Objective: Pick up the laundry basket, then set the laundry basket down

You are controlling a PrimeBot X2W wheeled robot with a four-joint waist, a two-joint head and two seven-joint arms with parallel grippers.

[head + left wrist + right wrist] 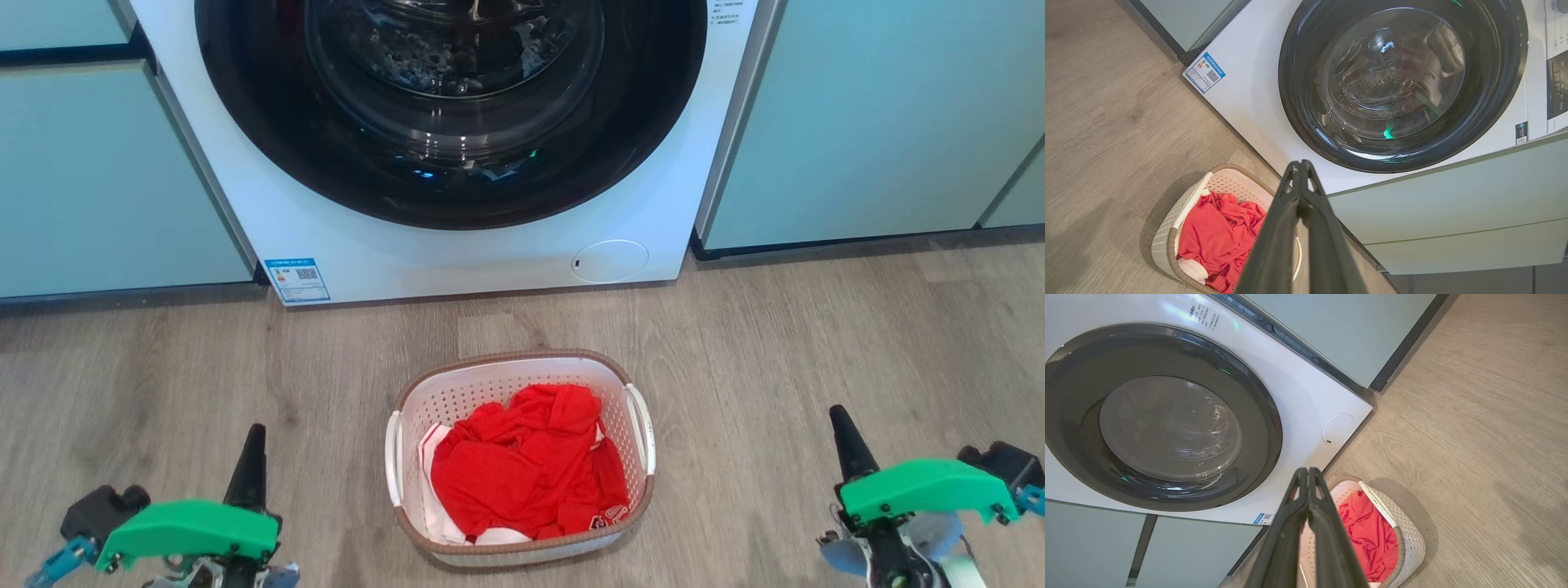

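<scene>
Jaws shut, both pairs, and holding nothing: the left pair's fingers (1274,245) and the right pair's fingers (1280,547) meet at their tips in the wrist views. From my head camera the left jaws sit low at my left and the right jaws low at my right, well apart from each other, tips pointing toward the washer.

Between them, on the wooden floor (816,351), stands the laundry basket (490,380), upright and touching neither arm. A crumpled red garment (531,465) lies in it over something white (433,461), both below the brown rim (506,357). One white handle (394,457) runs along the basket's left side and the other handle (641,429) along its right, so each faces one of my arms. I judge that this suits a grip from both sides at once, which would keep the load level.

As it lies, the scene fits two stages equally: a basket resting where it waits to be lifted, or one resting where it was set down, with my arms clear of it. Nothing here settles which.

Past the basket is a strip of bare floor, then the white washer (490,261) with its round dark door (449,106) closed. The basket sits squarely before that door, near but not touching, probably so clothes can pass easily between the two. A blue label (297,279) marks the washer's lower left corner and a round cover (610,261) its lower right. Pale green cabinets (882,122) flank it on both sides.
</scene>
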